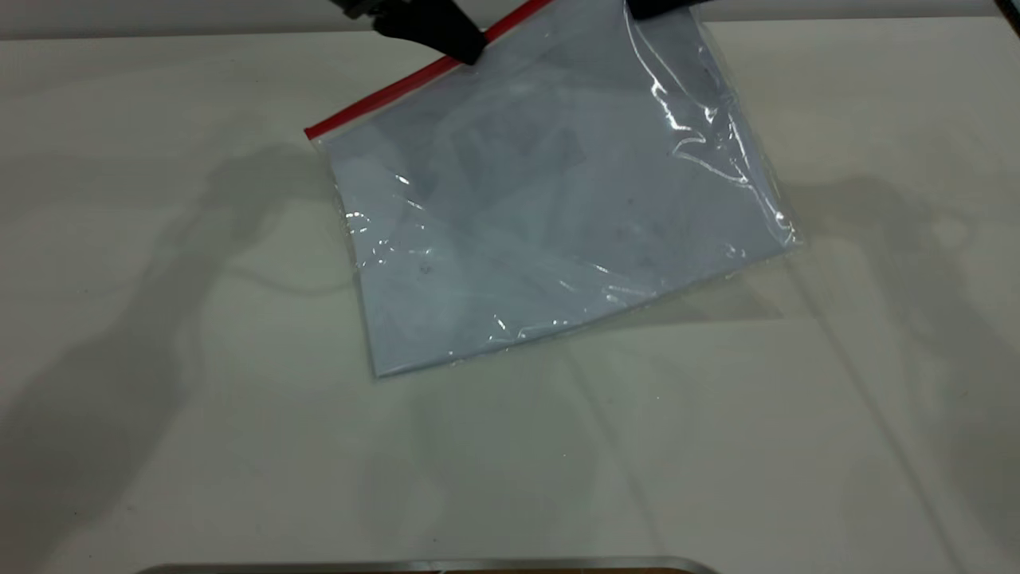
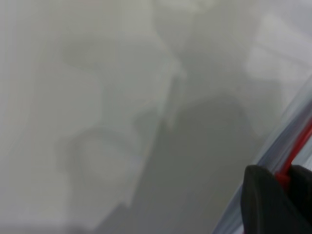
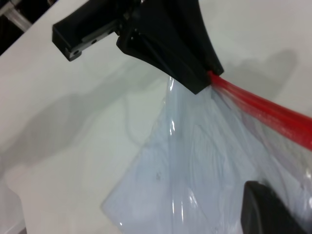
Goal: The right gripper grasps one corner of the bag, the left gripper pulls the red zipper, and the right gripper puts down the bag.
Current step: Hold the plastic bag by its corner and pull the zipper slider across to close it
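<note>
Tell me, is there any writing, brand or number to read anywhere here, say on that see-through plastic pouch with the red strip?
None can be read.
Clear plastic pouch with red zipper strip: white sheets inside show only faint grey marks, too blurred to read.
Black left end effector on the strip: no label visible.
White table: no markings.

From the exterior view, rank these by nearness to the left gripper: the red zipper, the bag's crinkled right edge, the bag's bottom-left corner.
1. The red zipper: the left gripper is on it, at the bag's top edge.
2. The crinkled right edge, to the right.
3. The bottom-left corner, lowest in view.
</note>
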